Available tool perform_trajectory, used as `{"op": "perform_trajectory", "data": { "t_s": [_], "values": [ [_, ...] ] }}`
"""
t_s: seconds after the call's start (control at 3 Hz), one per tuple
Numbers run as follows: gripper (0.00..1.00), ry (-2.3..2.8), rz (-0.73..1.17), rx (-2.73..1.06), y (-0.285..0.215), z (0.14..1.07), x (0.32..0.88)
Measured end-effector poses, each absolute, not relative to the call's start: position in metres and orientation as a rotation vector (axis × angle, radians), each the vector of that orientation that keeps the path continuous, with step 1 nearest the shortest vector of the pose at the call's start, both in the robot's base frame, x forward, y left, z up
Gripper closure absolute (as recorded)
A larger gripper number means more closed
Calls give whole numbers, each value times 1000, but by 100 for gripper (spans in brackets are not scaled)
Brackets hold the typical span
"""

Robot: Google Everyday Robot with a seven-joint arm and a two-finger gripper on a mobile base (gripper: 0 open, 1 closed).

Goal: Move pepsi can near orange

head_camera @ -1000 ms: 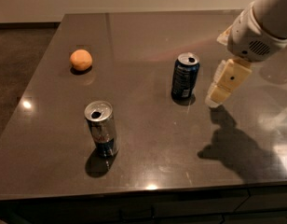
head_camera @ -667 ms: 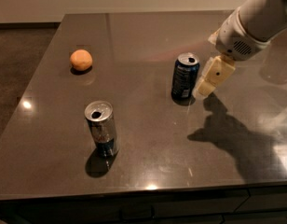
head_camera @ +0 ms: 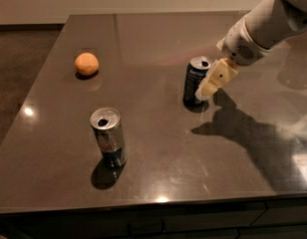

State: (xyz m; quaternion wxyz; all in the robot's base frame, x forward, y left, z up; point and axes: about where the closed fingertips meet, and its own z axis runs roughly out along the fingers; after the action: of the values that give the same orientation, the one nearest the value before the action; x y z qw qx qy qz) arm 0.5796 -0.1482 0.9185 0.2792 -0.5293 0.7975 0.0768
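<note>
The pepsi can (head_camera: 194,81) is dark navy with a silver top and stands upright right of the table's middle. The orange (head_camera: 86,63) lies at the far left of the table, well away from the can. My gripper (head_camera: 210,85) comes in from the upper right on a white arm (head_camera: 265,26). Its cream tip is low, right against the can's right side. I cannot tell whether it touches the can.
A slimmer silver-and-blue can (head_camera: 109,137) stands upright near the table's front left. The dark tabletop (head_camera: 153,39) ends at a front edge (head_camera: 158,203) below and at a left edge beside the floor. The arm's shadow falls right of the pepsi can.
My gripper has moved left and down toward the pepsi can, from clear of its right side to right against it. The cans and the orange have not moved.
</note>
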Motion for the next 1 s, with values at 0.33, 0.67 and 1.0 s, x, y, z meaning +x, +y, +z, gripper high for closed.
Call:
{"op": "perform_trajectory", "data": {
  "t_s": [0.33,0.67,1.0],
  "values": [
    [24,2143,263,-1395,-138,914,583],
    [47,2134,314,-1394,-126,913,584],
    [70,2114,354,-1410,-107,917,591]
  ]
}}
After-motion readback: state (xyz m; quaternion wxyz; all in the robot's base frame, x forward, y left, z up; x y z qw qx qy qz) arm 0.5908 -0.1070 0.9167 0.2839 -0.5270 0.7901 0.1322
